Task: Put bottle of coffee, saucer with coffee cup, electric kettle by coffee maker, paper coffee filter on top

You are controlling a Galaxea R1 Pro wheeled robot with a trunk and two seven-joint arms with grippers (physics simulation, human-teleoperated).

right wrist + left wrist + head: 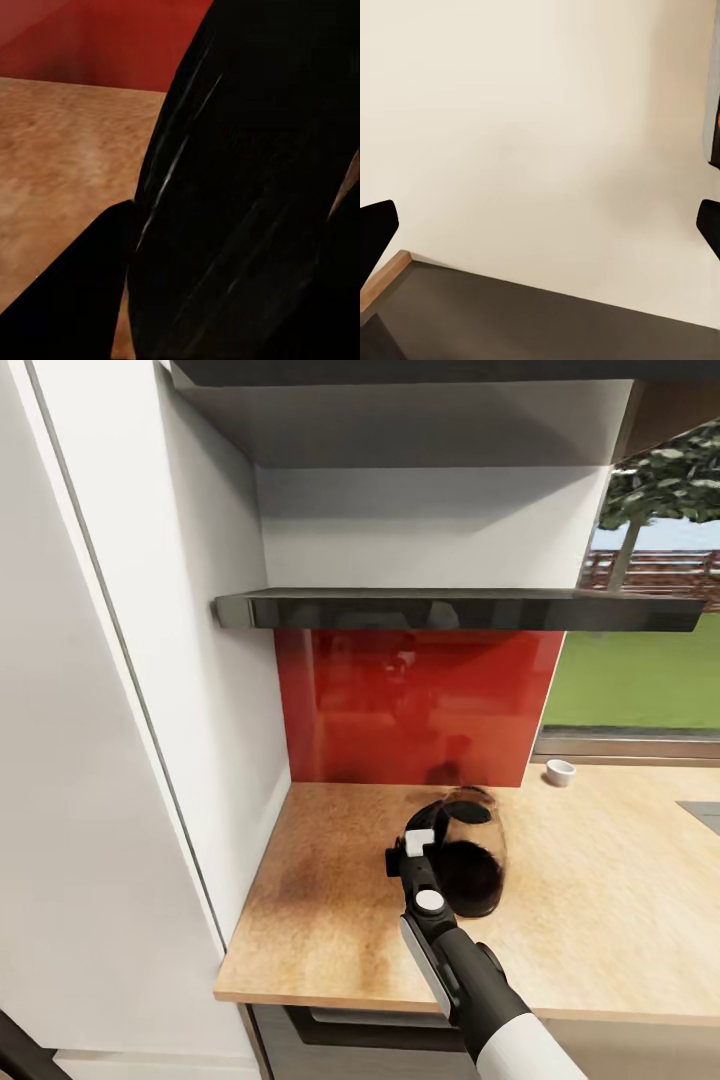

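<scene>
Right end effector (pixel 415 847) grips electric kettle (pixel 472 860) handle.

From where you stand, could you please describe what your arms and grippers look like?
The right arm has a white sleeve, then a glossy black forearm and a grey wrist with a round white cap. Its right gripper is black with a white block. The left gripper shows two black fingers.
</scene>
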